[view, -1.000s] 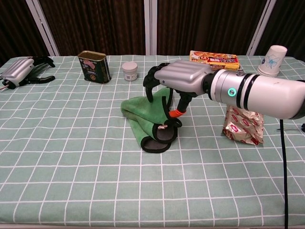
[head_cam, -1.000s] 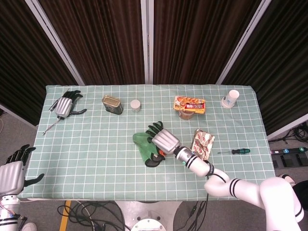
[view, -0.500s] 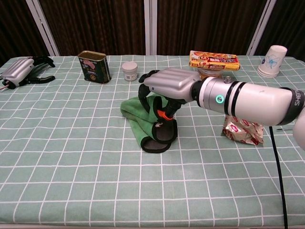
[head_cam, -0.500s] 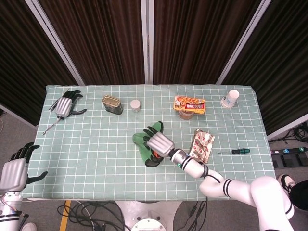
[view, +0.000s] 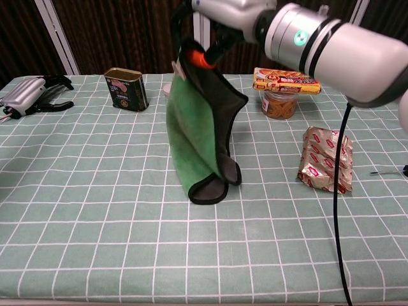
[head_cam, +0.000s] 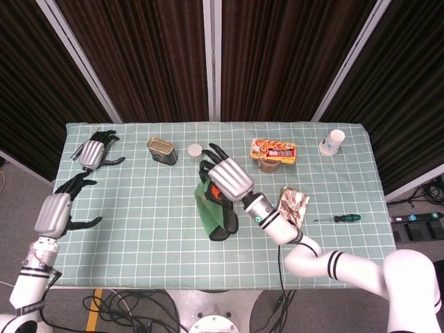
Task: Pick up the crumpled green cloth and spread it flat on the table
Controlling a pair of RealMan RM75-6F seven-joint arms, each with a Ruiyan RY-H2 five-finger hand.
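The green cloth (view: 194, 127) with its dark edging hangs in a long fold from my right hand (view: 223, 14), which grips its top corner high above the table. The cloth's lower end (view: 209, 186) still touches the checked tablecloth. From the head view the right hand (head_cam: 226, 180) covers the upper part of the cloth (head_cam: 210, 211) near the table's middle. My left hand (head_cam: 55, 212) hovers over the table's left edge, fingers spread, holding nothing; the chest view does not show it.
A spare robot hand (head_cam: 94, 151) lies at the back left. Along the back stand a tin can (view: 126, 90), a small white jar (head_cam: 195, 149), a snack box on a jar (view: 285, 80) and a paper cup (head_cam: 333, 141). A foil packet (view: 326, 167) and screwdriver (head_cam: 338, 218) lie right.
My right hand closed on the cloth and rose, pulling it up off the table into a hanging fold. My left hand moved up and in toward the table's left edge.
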